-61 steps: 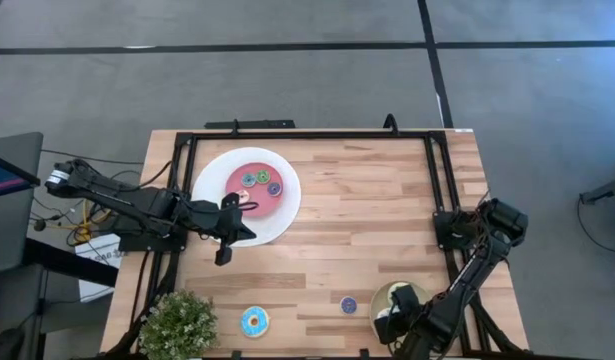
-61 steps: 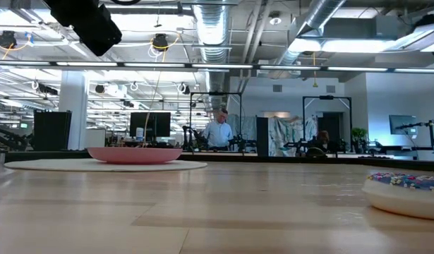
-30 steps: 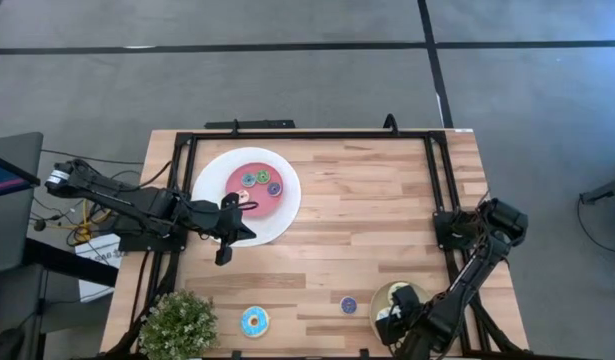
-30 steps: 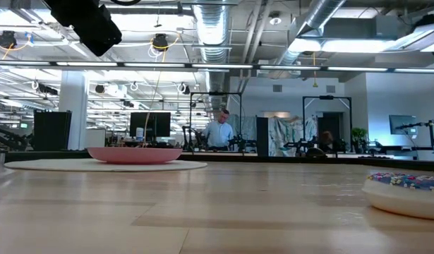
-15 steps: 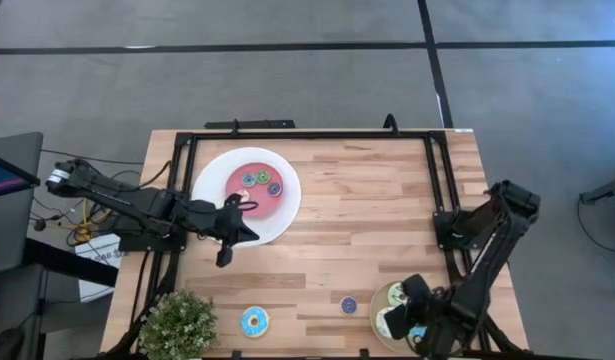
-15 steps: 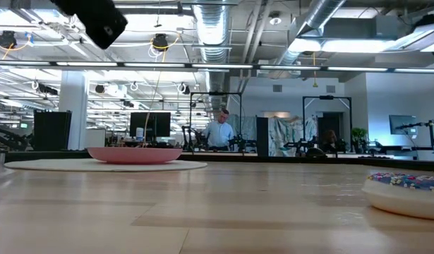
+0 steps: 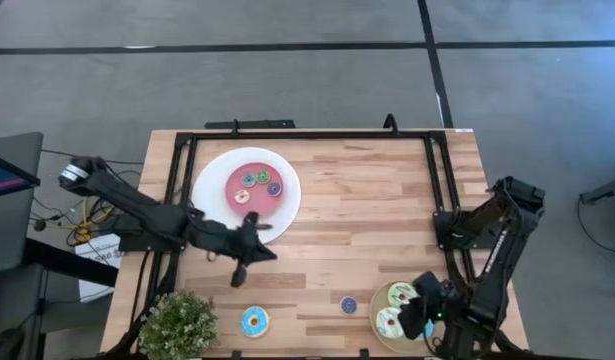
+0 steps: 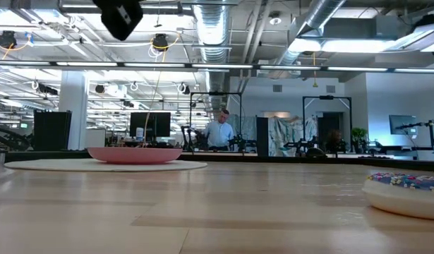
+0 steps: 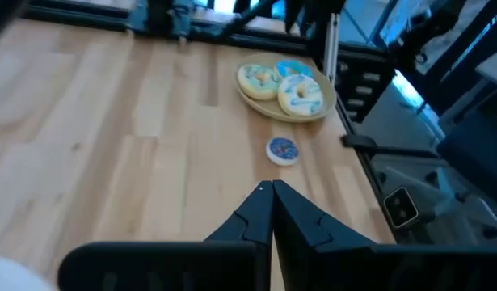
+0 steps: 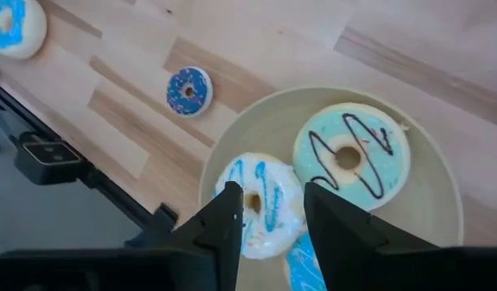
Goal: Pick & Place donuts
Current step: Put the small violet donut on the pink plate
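The right gripper (image 10: 268, 212) hangs over the tan plate (image 7: 376, 299) at the near right corner of the counter (image 7: 367, 220), its fingers narrowed but with a gap between them and nothing clamped. Right beneath it lies the cream donut (image 10: 260, 206) with blue drizzle, touching the light green donut (image 10: 351, 156) and a blue one (image 10: 301, 263) that is mostly hidden under the fingers.

The left gripper (image 9: 271, 191) is pinched fully shut and empty, out over the middle of the counter just off the white plate (image 7: 212, 180), where four tiny donuts (image 7: 258, 178) sit on the pink centre. A tiny blue donut (image 7: 348, 304) lies loose just beside the tan plate, and a larger blue donut (image 7: 254, 321) rests near the potted plant (image 7: 177, 325).

The risk I see is on the right: the three donuts crowd together, so a careless finger could shove one over the rim. If the left arm heads for the loose tiny donut, it comes near the right arm, and the two could clash.
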Controlling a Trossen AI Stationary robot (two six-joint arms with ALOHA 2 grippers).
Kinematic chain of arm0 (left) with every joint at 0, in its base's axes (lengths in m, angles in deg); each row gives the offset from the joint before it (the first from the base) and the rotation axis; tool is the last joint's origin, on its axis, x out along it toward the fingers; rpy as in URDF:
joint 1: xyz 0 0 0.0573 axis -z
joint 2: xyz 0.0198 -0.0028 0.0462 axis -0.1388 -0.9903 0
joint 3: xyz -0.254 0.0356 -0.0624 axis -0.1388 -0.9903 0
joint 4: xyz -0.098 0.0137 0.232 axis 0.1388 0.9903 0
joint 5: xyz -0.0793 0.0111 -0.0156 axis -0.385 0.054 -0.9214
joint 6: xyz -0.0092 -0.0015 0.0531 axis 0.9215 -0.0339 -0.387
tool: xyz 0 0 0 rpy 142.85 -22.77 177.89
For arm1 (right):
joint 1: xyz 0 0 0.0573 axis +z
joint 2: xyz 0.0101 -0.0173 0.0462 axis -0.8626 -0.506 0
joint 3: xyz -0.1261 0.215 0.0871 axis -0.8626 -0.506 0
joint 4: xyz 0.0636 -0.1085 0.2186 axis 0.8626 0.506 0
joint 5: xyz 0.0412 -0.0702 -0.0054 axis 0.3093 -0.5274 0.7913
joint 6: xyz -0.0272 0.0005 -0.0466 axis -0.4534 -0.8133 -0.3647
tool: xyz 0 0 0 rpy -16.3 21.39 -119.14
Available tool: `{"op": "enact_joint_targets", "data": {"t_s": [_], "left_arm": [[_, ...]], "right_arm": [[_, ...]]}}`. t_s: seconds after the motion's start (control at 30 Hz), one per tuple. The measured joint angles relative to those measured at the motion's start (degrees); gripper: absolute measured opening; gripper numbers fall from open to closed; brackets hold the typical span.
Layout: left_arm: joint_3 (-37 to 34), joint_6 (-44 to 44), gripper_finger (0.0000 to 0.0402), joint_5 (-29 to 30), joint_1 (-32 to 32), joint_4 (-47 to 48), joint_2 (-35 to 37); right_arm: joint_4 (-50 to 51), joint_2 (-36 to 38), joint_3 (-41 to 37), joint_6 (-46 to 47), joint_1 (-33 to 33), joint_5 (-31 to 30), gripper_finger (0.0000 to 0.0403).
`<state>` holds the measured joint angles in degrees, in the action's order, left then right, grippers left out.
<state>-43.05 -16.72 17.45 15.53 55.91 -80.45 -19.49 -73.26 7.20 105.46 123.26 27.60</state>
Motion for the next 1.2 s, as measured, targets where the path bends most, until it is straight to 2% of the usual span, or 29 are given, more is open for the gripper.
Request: {"op": "enact_joint_targets", "data": {"t_s": [0.3, 0.43, 0.53, 0.67, 0.9, 1.2], "left_arm": [[17.4, -1.2, 0.0, -1.0, 1.3, -0.1, -18.7], [26.4, -0.5, 0.0003, 1.6, 0.4, -0.1, -26.7], [32.6, -4.1, 0.0017, 0.0, -0.5, 0.0, -32.1], [40.4, -11.1, 0.0053, -3.8, -0.6, 2.4, -38.3], [51.0, -20.0, 0.0141, -5.4, -0.5, 8.4, -47.9], [58.0, -21.8, 0.0257, -9.6, -0.7, 13.0, -58.4]], "right_arm": [[-2.4, 2.5, -5.0, 1.5, 4.6, -1.4, 0.0121], [-2.5, 4.6, -7.8, 4.0, 6.6, -3.9, 0.0121], [-2.4, 5.7, -8.8, 4.9, 7.7, -4.5, 0.0121], [-2.4, 6.7, -9.4, 5.0, 8.4, -4.6, 0.0121], [-2.9, 6.8, -9.4, 4.7, 9.5, -4.6, 0.0121], [-3.3, 6.8, -9.4, 4.6, 9.9, -4.4, 0.0121]]}}
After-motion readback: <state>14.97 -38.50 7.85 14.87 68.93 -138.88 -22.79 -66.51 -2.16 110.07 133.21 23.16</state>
